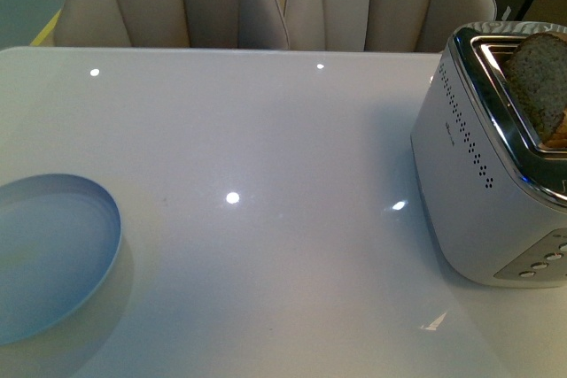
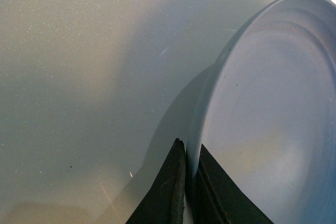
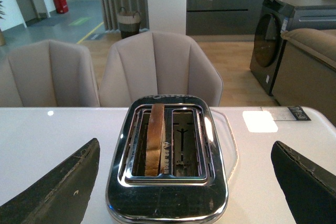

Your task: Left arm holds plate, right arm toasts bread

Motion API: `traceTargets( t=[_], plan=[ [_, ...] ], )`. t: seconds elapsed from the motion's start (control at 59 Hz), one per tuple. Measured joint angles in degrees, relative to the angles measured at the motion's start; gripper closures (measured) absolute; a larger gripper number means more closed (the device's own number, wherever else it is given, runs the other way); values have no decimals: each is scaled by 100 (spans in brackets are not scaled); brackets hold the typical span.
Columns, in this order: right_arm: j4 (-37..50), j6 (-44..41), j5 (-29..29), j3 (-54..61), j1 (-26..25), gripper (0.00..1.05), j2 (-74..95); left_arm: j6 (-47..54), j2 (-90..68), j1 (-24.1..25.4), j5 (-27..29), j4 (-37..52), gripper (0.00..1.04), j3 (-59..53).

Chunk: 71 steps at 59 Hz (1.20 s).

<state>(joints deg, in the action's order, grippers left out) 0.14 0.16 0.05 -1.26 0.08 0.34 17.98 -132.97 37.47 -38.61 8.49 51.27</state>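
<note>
The bread (image 3: 155,139) stands on edge in one slot of the toaster (image 1: 483,174) at the counter's (image 1: 266,219) right side, its long axis along the slot. The left gripper (image 2: 188,182) pinches the plate (image 2: 273,119) rim, plate tilted at far left. The right gripper's fingers (image 3: 58,192) are spread wide above the toaster.

Worktop (image 1: 266,245): white, glossy, carrying reflected light spots.

Toaster (image 1: 496,174): silver, two slots, standing directly on the worktop, just beyond and midway between the wide-apart fingers of the right gripper (image 3: 186,182).

Plate (image 1: 49,250): pale blue-white, round; rim pinched in the left gripper (image 2: 189,182); whether it rests on the worktop cannot be told.
</note>
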Motion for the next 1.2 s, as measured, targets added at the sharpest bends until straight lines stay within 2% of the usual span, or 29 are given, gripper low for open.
traceTargets(
  t=[0.22, 0.711, 0.745, 0.948, 1.016, 1.202],
  plan=[
    [0, 0, 0, 0, 0, 9, 0, 22, -190, 4, -81, 284, 102, 44],
    [0, 0, 0, 0, 0, 9, 0, 37, -387, 59, -39, 315, 101, 105],
    [0, 0, 0, 0, 0, 9, 0, 37, -387, 59, -35, 315, 92, 105],
    [0, 0, 0, 0, 0, 9, -2, 39, -387, 59, -50, 315, 63, 105],
    [0, 0, 0, 0, 2, 9, 0, 61, -354, 59, -76, 315, 47, 105],
    [0, 0, 0, 0, 0, 9, 0, 11, -201, 140, 20, 527, 17, 35]
  ],
)
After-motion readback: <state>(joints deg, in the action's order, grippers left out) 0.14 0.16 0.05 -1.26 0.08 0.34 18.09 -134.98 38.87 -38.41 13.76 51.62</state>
